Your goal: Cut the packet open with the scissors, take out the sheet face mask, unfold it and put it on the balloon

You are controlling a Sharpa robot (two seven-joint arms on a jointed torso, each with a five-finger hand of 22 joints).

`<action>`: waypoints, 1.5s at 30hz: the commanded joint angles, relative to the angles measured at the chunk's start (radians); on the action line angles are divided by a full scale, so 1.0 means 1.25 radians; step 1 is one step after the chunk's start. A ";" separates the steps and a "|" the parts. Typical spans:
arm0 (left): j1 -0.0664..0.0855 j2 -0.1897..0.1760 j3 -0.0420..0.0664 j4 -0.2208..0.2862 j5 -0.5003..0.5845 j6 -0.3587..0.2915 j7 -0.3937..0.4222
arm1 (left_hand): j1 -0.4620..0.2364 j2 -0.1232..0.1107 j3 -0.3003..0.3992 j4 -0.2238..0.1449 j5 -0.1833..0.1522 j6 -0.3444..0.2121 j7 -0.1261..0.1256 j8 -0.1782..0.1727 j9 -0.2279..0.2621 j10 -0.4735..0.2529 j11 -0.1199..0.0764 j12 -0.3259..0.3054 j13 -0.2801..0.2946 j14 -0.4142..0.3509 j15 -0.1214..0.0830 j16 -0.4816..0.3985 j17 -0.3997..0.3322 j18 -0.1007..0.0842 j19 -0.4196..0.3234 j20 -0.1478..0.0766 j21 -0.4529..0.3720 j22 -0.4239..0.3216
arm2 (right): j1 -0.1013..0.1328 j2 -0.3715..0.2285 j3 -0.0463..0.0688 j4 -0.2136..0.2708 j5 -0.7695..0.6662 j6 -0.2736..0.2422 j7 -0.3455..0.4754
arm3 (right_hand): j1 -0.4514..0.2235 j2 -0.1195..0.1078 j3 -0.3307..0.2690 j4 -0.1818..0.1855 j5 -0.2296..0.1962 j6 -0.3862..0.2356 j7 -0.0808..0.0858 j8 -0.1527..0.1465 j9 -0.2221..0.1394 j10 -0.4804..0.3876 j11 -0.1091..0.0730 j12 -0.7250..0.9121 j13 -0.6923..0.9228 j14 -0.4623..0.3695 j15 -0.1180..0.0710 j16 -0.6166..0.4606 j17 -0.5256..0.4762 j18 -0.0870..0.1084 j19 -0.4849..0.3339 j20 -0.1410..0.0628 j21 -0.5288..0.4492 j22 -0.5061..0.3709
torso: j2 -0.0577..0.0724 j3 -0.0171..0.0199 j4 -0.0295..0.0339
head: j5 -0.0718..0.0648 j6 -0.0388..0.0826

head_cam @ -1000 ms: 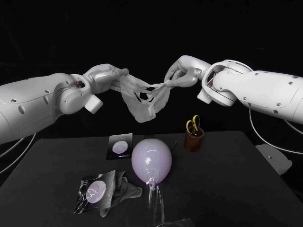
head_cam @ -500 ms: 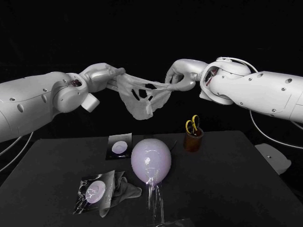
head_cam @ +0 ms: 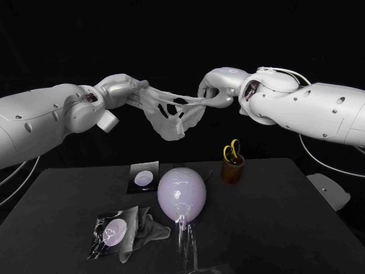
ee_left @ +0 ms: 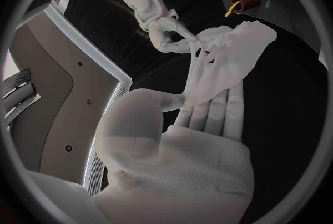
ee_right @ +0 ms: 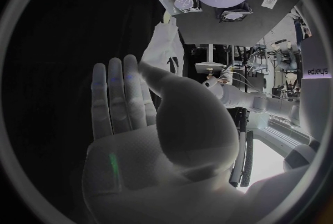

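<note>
The sheet mask (head_cam: 173, 114) hangs in the air high above the balloon (head_cam: 182, 194). It is stretched between the two hands: the left hand (head_cam: 125, 90) pinches one edge and the right hand (head_cam: 218, 91) pinches the other. The balloon lies on the black counter (head_cam: 281, 228). Near it, on the left arm's side, lies the cut packet (head_cam: 117, 231). Beyond it, toward the right arm, a brown cup (head_cam: 232, 170) holds the scissors (head_cam: 232, 149). The room behind is dark. Compared with one second ago, the mask is pulled wider and its lower edge is higher; the counter's things have not moved.

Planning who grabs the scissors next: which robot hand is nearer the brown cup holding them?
Right. The right robot hand hangs high, almost over the brown cup; the left robot hand is raised too, farther off to the side. Both hold the sheet mask.
</note>
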 commanded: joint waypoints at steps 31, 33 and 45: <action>-0.021 -0.039 -0.006 0.129 -0.010 -0.064 0.044 | 0.015 0.001 -0.005 0.000 0.005 0.009 -0.002 0.003 0.002 0.010 -0.004 0.001 0.001 0.010 -0.001 0.005 0.002 0.007 0.000 0.000 -0.005 0.001 | -0.023 -0.032 -0.001 0.095 0.233 -0.060 -0.004 | 0.000 0.005 0.003 -0.001 0.005 0.006 -0.002 0.003 0.010 0.009 -0.002 -0.008 0.001 0.014 -0.004 -0.010 0.001 0.010 -0.001 -0.006 0.015 0.015 | -0.002 -0.0028 -0.0014 | 0.008 -0.018; -0.021 -0.060 -0.006 0.176 -0.015 -0.055 0.044 | 0.015 0.001 -0.005 0.000 0.005 0.009 -0.002 0.003 0.002 0.009 -0.004 0.001 0.001 0.010 -0.001 0.005 0.002 0.007 0.000 0.000 -0.005 0.001 | -0.024 -0.064 -0.001 0.147 0.247 -0.037 0.001 | 0.003 0.005 0.006 -0.002 0.005 0.004 -0.001 0.002 0.010 0.007 -0.001 -0.010 0.000 0.012 -0.004 -0.013 0.000 0.009 -0.002 -0.007 0.017 0.018 | 0.000 -0.0042 0.0016 | 0.005 -0.013; -0.025 -0.082 -0.005 0.205 -0.024 -0.061 0.050 | 0.018 -0.001 -0.006 0.001 0.005 0.008 -0.002 0.003 0.003 0.010 -0.004 0.001 0.001 0.011 -0.001 0.005 0.002 0.007 -0.001 0.000 -0.007 0.001 | -0.032 -0.088 -0.002 0.165 0.258 -0.052 0.000 | 0.002 0.004 0.007 -0.001 0.005 0.005 -0.001 0.001 0.010 0.008 -0.001 -0.012 0.000 0.014 -0.004 -0.016 -0.001 0.009 -0.004 -0.007 0.020 0.024 | 0.012 -0.0029 0.0014 | 0.009 -0.009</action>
